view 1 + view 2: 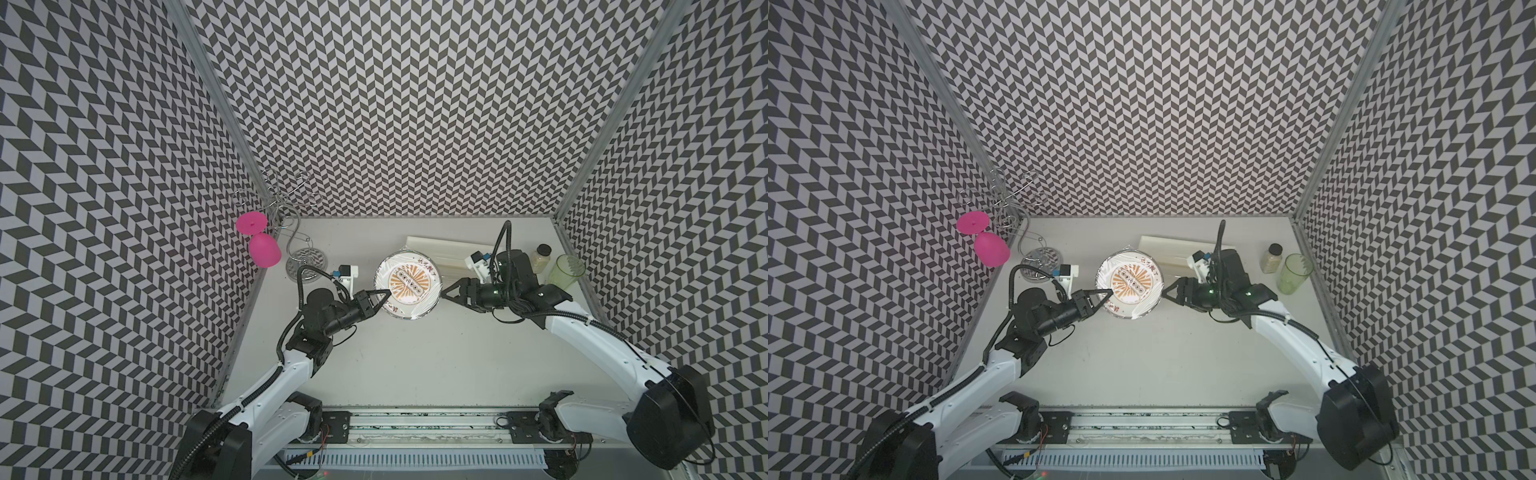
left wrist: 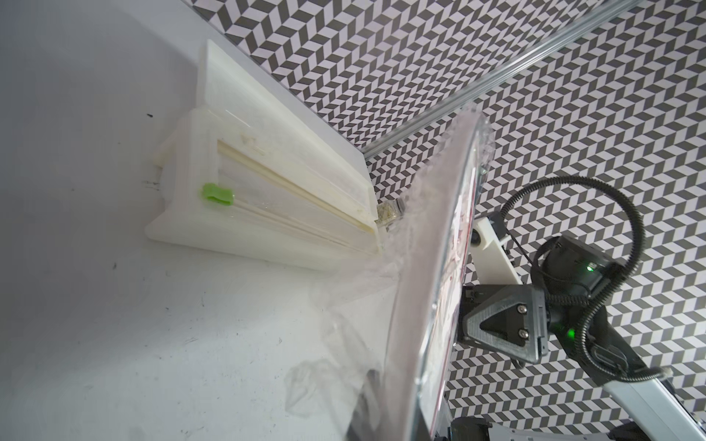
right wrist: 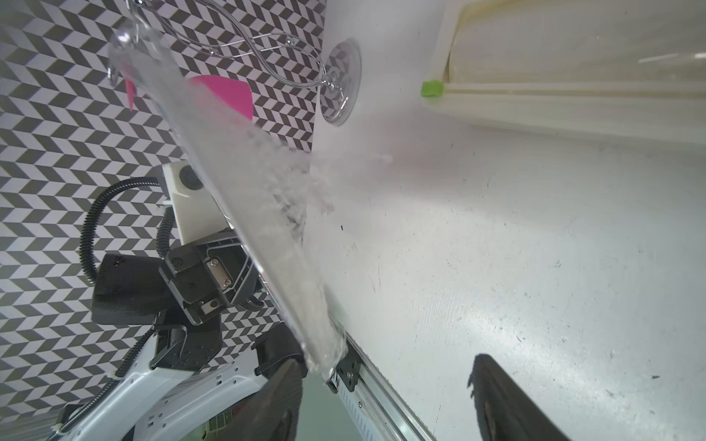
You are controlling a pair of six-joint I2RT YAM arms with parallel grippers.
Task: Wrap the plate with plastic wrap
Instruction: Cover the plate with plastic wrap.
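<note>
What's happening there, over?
Left tool shut on plate rim, plate lifted. Right tool open at opposite edge. Plastic wrap over plate, bunched underneath. Wrap dispenser close behind.

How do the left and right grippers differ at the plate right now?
The left gripper is shut on the rim of the plate; the right gripper is open, its fingers spread wide in its wrist view, holding nothing. The left gripper's tips overlap the rim in both top views; the right gripper's tips sit at the opposite edge. Shared: both face the plate, which wears plastic wrap.
</note>
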